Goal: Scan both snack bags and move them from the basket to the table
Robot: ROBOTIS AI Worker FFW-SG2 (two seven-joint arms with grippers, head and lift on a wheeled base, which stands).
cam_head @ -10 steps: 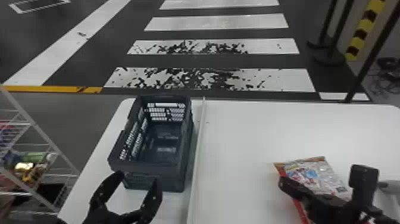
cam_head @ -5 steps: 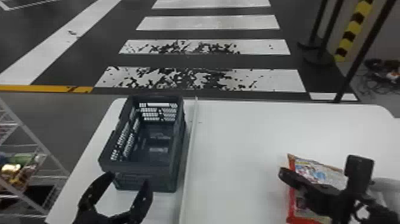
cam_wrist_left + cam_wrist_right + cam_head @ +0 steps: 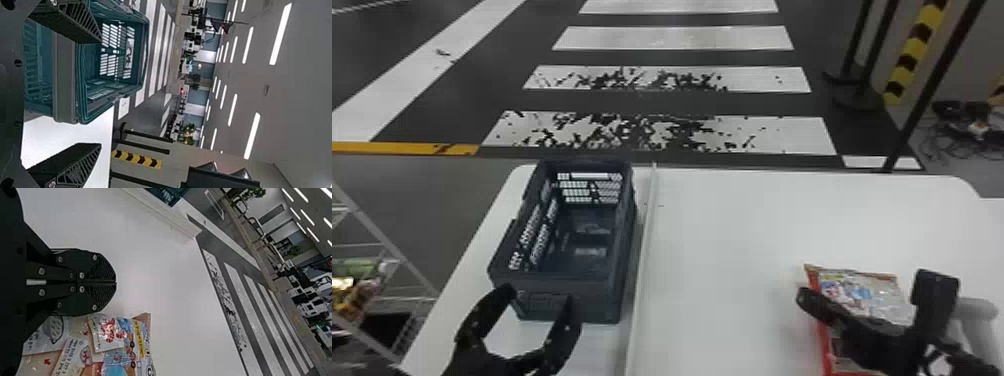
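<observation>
My left gripper (image 3: 538, 295) stands open at the near end of the dark basket (image 3: 562, 280); the basket's bare floor is visible. In the left wrist view, the open left gripper (image 3: 98, 93) has the basket (image 3: 65, 78) beyond its fingers. Over at the right, the right gripper (image 3: 804, 299) is above a red-edged snack bag (image 3: 862, 295) and covers part of it. The right wrist view has the right gripper (image 3: 114, 283) with its fingers together, beside the printed snack bag (image 3: 117, 344).
A raised white strip (image 3: 641, 260) runs along the white table (image 3: 722, 250), just right of the basket. A grey rounded object (image 3: 977, 310) is partly hidden behind the right arm. Left of the table is a wire rack (image 3: 382, 240) holding coloured packages.
The head view has shifted so that the basket and table sit farther left in it. The snack bag has moved right relative to the white strip and is turned slightly.
</observation>
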